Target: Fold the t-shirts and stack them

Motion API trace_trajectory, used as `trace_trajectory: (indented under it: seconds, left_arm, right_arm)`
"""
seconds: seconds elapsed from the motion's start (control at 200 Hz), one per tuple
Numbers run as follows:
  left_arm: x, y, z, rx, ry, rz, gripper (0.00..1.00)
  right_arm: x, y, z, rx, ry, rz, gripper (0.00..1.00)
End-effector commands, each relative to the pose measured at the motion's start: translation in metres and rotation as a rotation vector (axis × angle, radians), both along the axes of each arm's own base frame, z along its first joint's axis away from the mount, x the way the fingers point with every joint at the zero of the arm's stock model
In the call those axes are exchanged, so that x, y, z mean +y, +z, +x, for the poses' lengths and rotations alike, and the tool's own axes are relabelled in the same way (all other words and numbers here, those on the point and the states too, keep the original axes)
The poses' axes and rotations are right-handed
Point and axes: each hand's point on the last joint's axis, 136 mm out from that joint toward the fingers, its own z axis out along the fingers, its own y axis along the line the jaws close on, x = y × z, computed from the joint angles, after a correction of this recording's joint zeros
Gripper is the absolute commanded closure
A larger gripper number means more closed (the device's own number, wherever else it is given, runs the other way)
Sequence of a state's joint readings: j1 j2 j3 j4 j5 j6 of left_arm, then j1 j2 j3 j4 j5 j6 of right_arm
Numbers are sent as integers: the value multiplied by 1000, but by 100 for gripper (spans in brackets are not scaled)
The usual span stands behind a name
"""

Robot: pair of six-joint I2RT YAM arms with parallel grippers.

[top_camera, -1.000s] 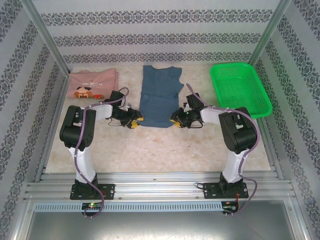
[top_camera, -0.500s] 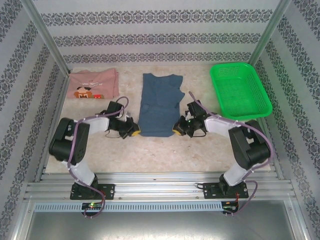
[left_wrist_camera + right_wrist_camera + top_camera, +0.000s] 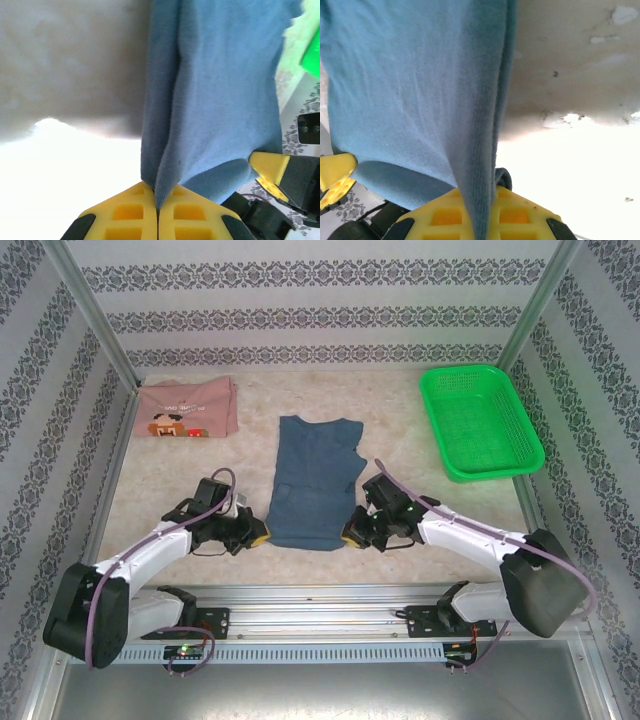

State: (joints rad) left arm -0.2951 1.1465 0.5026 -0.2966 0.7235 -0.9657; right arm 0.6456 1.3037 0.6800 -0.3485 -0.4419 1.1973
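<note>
The slate-blue t-shirt point(image 3: 314, 483) lies lengthwise down the middle of the table, folded into a narrow strip. My left gripper point(image 3: 259, 537) is shut on its near left corner, and the cloth point(image 3: 210, 100) runs up from between the yellow fingers point(image 3: 132, 212). My right gripper point(image 3: 350, 536) is shut on the near right corner, with the cloth point(image 3: 420, 90) pinched between its yellow fingers point(image 3: 517, 215). The pink t-shirt point(image 3: 187, 408) with the pixel face print lies folded at the back left.
A green mesh basket point(image 3: 480, 420) stands at the back right. Metal frame posts rise at both back corners. Both arms stretch low over the near part of the marble table point(image 3: 420, 570), either side of the shirt.
Both grippers have closed on the blue shirt's near corners and pulled it towards the near edge. The arms have risen slightly and stretched out.
</note>
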Motion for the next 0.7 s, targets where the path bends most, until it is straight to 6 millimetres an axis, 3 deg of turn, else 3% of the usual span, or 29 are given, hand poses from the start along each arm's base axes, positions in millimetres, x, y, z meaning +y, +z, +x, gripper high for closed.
trace_trajectory:
  seconds: [0.0, 0.15, 0.305, 0.535, 0.699]
  left_arm:
    - [3, 19, 11, 4, 44, 22, 100]
    - [-1, 49, 47, -60, 73, -45, 100]
    - [-4, 66, 94, -112, 80, -94, 100]
    - [-5, 68, 171, -142, 84, -144, 100]
    - [-3, 76, 212, -172, 87, -143, 100]
  right_arm:
    - [-9, 23, 14, -47, -20, -68, 94]
    - [-9, 54, 45, -116, -37, -35, 93]
    - [-14, 71, 84, -158, -48, 1, 92]
    - [-16, 71, 151, -171, -48, 41, 90]
    - [-17, 65, 194, -165, -42, 55, 89]
